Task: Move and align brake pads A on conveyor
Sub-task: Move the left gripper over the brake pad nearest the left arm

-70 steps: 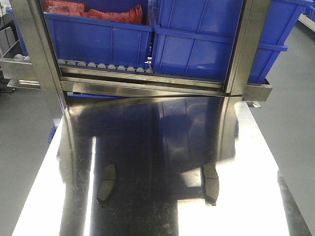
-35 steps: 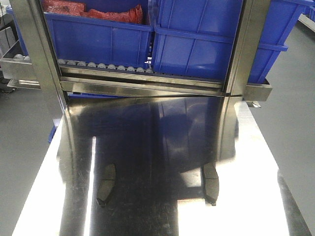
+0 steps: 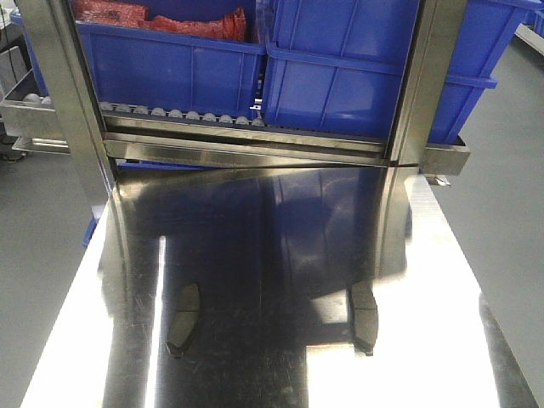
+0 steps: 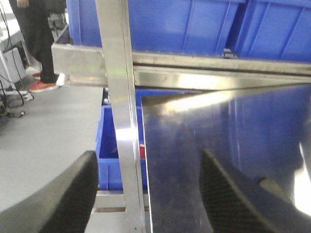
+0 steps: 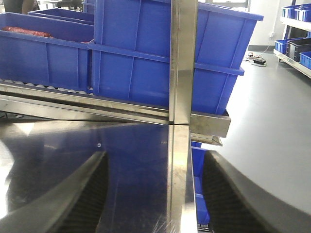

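left gripper (image 4: 146,199) and right gripper (image 5: 155,194) gape empty, left brake pad (image 3: 183,319) and right brake pad (image 3: 364,316) lie on the worktop (image 3: 272,246), conveyor visible behind it, so moving seems unstarted.

This is a factory or warehouse floor. Stackable blue plastic bins (image 3: 340,76) sit on a stainless-steel flow rack (image 3: 255,144) with a row of small rollers (image 3: 178,113), behind a polished steel worktop (image 3: 280,238). The floor (image 5: 272,111) is smooth grey concrete. More bins fill distant shelving (image 5: 294,14), and cables (image 4: 9,97) trail beside a standing person (image 4: 36,43).
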